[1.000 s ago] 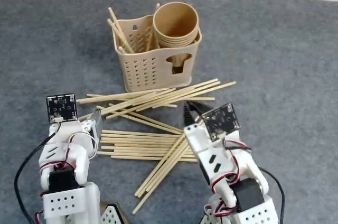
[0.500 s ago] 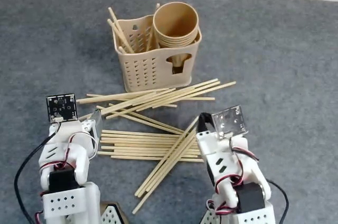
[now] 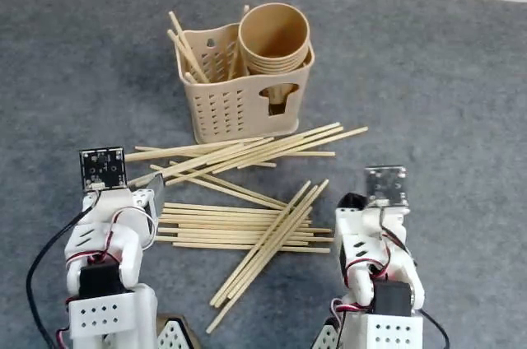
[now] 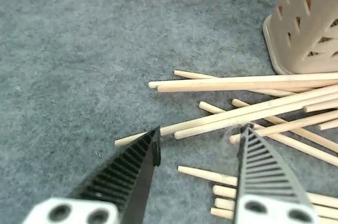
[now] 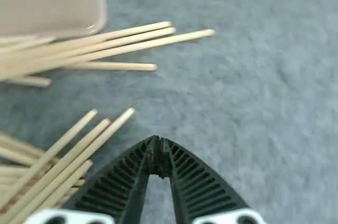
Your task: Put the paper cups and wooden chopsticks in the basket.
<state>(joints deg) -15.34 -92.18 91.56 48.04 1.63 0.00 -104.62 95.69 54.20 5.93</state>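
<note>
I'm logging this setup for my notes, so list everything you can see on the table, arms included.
basket: one, beige, far middle of the mat.
paper cups: one nested stack, brown, in the basket's right compartment.
standing chopsticks: a few, pale wood, in the basket's left compartment.
loose chopsticks: many, pale wood, piled between basket and arms.
mat: one, grey, under everything.
left gripper: black, open above chopstick ends.
right gripper: black, shut above bare mat beside the pile.
</note>
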